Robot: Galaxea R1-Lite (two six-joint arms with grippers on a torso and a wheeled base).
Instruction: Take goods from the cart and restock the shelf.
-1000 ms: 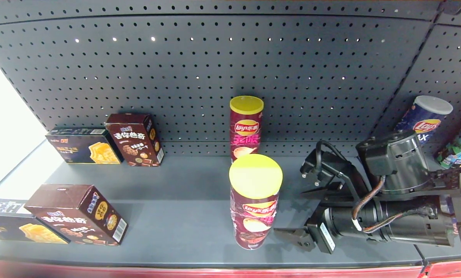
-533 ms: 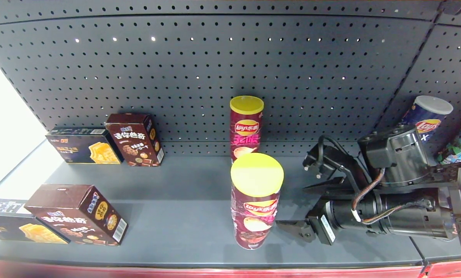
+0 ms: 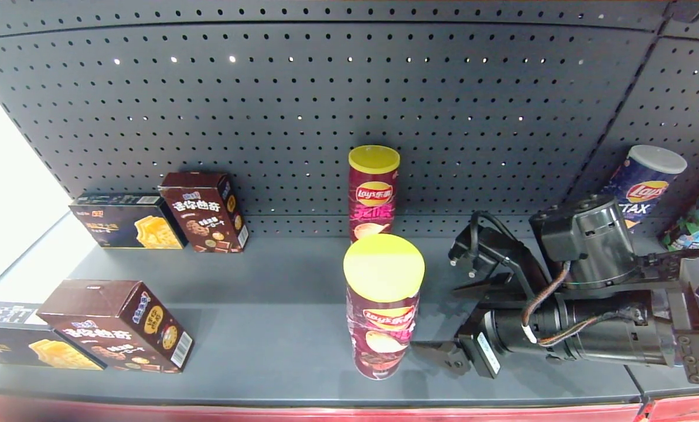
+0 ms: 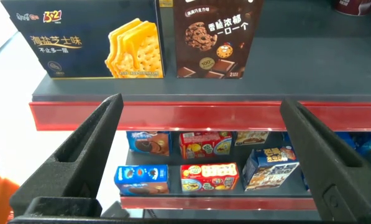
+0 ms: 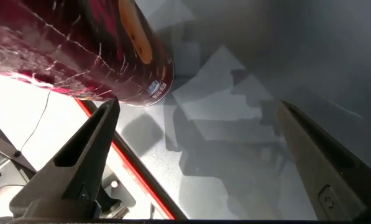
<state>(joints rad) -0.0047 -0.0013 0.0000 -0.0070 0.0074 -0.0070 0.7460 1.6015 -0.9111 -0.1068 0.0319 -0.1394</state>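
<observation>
Canister (image 3: 382, 305) upright near shelf (image 3: 255, 328) front edge, mid-span, just beside right gripper (image 3: 443, 319); fingers spread wide, empty. Probably light, rigid, smooth-walled, tip-prone: grip mid-body with moderate squeeze. Second canister (image 3: 373, 190) directly behind, at back edge; boxes (image 3: 118, 322) well apart near left front corner. Left gripper (image 4: 201, 155) off front edge, fingers wide apart, empty.
</observation>
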